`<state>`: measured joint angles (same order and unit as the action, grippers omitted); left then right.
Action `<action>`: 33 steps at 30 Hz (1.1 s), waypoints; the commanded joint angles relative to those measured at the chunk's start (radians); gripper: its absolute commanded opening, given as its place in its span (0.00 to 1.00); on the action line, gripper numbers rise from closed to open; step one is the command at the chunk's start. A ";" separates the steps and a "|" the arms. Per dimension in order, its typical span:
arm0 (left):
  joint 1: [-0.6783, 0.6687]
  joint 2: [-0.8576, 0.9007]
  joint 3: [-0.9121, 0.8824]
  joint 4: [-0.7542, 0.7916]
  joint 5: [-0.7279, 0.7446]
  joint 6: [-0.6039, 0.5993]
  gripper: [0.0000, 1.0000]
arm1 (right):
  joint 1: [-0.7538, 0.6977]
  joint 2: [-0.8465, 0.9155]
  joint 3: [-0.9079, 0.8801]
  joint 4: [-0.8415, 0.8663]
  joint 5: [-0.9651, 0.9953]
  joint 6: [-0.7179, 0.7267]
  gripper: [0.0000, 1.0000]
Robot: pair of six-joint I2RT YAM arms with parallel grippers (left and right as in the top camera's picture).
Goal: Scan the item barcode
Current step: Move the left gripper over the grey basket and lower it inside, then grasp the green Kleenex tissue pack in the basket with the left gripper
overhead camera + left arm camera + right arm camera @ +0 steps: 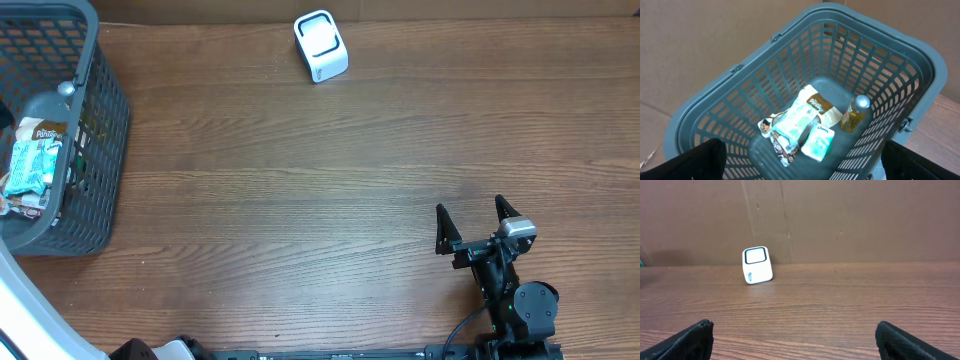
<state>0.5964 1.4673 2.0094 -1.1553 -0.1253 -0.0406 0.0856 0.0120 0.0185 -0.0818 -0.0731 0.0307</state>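
- Packets (800, 120) and a small bottle (855, 114) lie in the grey basket (920, 60) at the table's (300, 200) left edge.
- The white scanner (320, 46) stands at the far centre.
- Left gripper (802, 157) hangs over the basket, fingers apart, empty.
- Right gripper (472, 222) sits near right, fingers apart, empty.

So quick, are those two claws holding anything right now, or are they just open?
Left gripper: open, holding nothing, above the basket.
Right gripper: open, holding nothing.
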 commanded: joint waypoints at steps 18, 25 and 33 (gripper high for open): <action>0.058 0.081 0.014 -0.023 0.014 0.030 1.00 | -0.003 -0.009 -0.010 0.004 0.009 0.006 1.00; 0.106 0.114 0.013 -0.026 0.019 0.031 0.99 | -0.003 -0.009 -0.010 0.004 0.009 0.006 1.00; 0.136 0.203 0.013 -0.050 0.167 0.091 1.00 | -0.003 -0.009 -0.010 0.004 0.009 0.006 1.00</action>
<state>0.7273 1.6356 2.0094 -1.1965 -0.0689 -0.0067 0.0856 0.0120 0.0185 -0.0822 -0.0731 0.0303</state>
